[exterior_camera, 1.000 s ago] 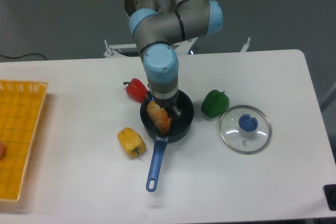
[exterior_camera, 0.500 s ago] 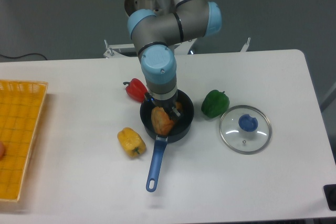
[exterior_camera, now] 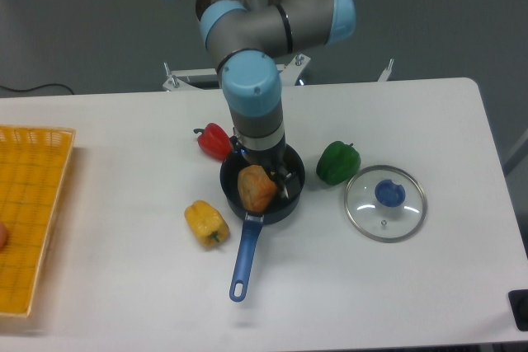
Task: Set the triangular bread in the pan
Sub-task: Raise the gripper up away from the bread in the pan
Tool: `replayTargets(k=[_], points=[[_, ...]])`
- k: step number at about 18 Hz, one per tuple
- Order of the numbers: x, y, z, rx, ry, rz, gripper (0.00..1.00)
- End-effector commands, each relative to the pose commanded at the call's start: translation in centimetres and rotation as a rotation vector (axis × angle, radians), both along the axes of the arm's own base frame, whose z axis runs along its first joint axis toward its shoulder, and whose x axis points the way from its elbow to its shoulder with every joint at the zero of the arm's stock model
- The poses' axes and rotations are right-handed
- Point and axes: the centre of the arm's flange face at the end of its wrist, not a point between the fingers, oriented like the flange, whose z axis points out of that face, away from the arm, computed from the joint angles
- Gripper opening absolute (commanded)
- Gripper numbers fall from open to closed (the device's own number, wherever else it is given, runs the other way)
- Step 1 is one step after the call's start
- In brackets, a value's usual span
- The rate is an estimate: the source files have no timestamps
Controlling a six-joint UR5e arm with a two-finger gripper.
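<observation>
The triangular bread (exterior_camera: 256, 187) sits inside the pan (exterior_camera: 293, 172), on its front-left side near the rim where the blue handle starts. The gripper (exterior_camera: 266, 179) is directly above the pan, right at the bread, and its jaws are open. A red pepper (exterior_camera: 214, 141) touches the pan at the back-left, and a green pepper (exterior_camera: 337, 162) lies just beside it on the right.
</observation>
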Motion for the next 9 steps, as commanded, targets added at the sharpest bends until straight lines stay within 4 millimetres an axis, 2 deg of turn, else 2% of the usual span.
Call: replayTargets(k=[9], points=[[0.54,-0.31,-0.02,-0.002,-0.009,-0.005,1.00]])
